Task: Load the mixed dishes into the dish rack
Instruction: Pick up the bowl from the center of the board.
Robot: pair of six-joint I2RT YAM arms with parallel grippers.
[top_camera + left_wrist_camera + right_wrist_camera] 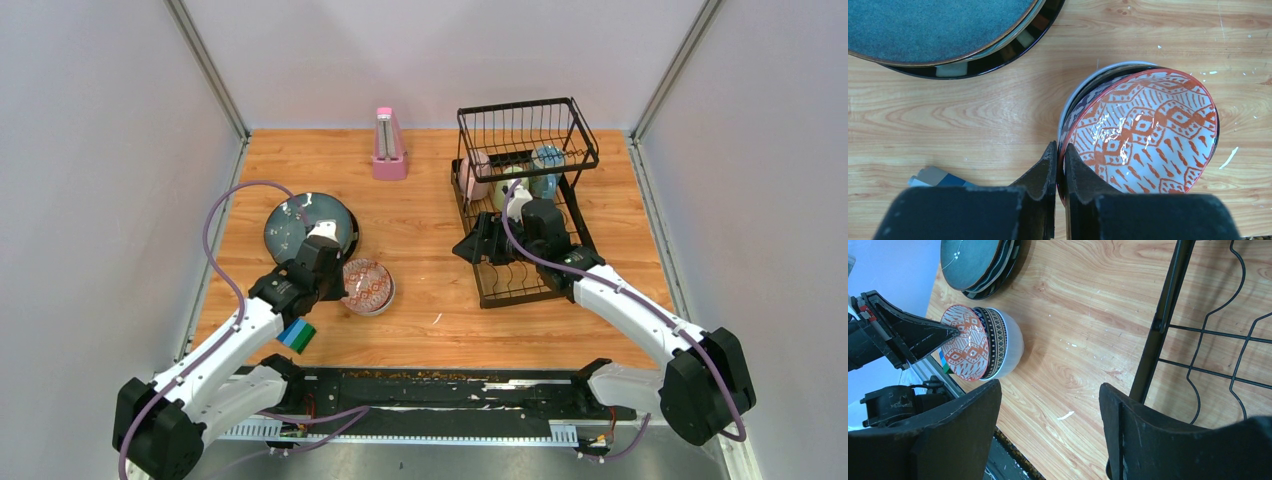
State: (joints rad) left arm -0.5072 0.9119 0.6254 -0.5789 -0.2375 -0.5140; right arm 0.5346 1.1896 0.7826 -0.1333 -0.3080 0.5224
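Note:
A red-patterned bowl (1148,132) tops a stack of small bowls (368,287) on the table, left of centre. My left gripper (1060,150) is shut on the red-patterned bowl's near rim, one finger inside and one outside. The bowl sits tilted in the stack, as the right wrist view shows (967,342). Blue-grey plates (310,225) lie stacked behind it. The black wire dish rack (525,205) stands at the right, with mugs (510,185) in its basket end. My right gripper (480,245) hangs open at the rack's left edge, with nothing between its fingers.
A pink metronome (388,146) stands at the back centre. A blue-green striped block (296,335) lies beside my left arm near the front edge. Bare wood lies between the bowl stack and the rack.

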